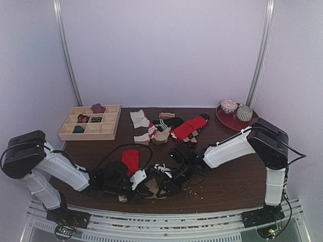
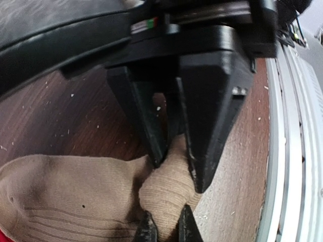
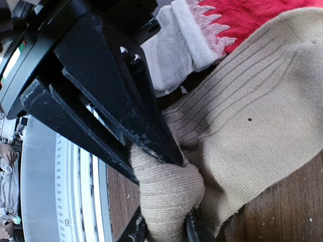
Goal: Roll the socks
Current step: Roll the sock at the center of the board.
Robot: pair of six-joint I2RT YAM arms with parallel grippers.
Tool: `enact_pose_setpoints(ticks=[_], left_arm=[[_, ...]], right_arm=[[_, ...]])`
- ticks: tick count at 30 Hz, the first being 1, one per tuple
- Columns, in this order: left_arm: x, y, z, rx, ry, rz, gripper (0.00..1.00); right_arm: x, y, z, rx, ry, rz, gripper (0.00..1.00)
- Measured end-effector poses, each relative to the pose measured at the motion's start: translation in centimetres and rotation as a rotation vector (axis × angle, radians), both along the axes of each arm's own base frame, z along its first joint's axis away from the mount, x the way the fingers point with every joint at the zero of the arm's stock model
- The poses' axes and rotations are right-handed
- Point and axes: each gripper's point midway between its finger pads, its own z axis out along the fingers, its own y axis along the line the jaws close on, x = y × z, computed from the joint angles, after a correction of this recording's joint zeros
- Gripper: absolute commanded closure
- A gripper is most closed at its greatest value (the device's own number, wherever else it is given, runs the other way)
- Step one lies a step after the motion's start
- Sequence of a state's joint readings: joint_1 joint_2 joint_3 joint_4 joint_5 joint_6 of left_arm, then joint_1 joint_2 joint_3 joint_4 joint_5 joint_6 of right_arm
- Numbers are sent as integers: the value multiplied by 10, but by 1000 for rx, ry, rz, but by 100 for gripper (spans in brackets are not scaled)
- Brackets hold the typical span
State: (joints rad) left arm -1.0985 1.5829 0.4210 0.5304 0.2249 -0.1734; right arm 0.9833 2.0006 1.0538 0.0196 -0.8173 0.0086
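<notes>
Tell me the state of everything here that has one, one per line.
tan sock, one end bunched, rest flat
red sock, flat, unrolled
left hand, shut on tan sock's bunched end
right hand, shut on that same end
tray, partly filled

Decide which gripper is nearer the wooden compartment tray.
Left. The left gripper pinches the tan sock front-right of the wooden tray. The right gripper grips the same sock just farther right.
</notes>
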Motion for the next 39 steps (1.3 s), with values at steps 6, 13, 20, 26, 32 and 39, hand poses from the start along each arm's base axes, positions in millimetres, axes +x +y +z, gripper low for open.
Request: enact_pose_setpoints(ticks=[6,13,20,26,32,39], left_arm=[[-1,1,1,-14,2,5,100],[-1,2,1,-36,11,16,100],[-1,2,1,-39,15,20,100],[-2,2,1,-39,16,19,100],[-2,1,1,-39,16,18,100],[-2,2,1,-38,17,17,100]], right_arm=[[5,0,8,9,-47,-40,47],[30,-32,15,-78,-176,-207,36],[73,-12,16,-116,-247,-290,38],[91,18,15,-63,-252,-291,38],[97,37,15,-15,-237,-279,50],[107,44,9,-10,-252,-309,100]])
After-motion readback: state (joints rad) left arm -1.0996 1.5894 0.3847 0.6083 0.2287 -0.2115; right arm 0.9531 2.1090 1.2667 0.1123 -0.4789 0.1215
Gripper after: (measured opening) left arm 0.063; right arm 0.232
